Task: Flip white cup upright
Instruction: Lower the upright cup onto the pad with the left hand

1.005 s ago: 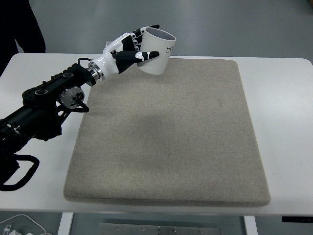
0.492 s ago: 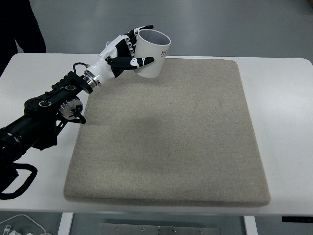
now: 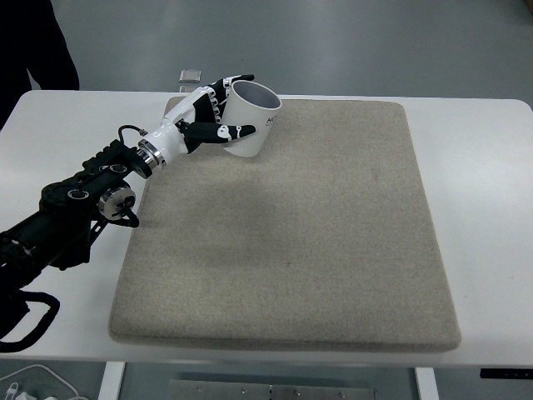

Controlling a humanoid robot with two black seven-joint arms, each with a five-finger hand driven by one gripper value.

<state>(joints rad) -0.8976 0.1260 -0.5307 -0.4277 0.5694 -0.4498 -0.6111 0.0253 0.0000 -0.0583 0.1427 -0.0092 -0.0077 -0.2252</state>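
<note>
1 arm in play, reaching in from the left, and the left hand [image 3: 204,125] has its fingers [image 3: 236,131] wrapped around the white cup [image 3: 251,117], thumb across the near side, other fingers curled round the far side. Cup's mouth faces up and slightly away, dark print just visible on its wall. It's at the far left corner of the beige mat [image 3: 291,233], tilted a touch; whether its base touches the mat, can't tell. Mat lies flat on the white table [image 3: 483,167]. Small grey object [image 3: 191,77] rests at the table's far edge, just behind the hand.
</note>
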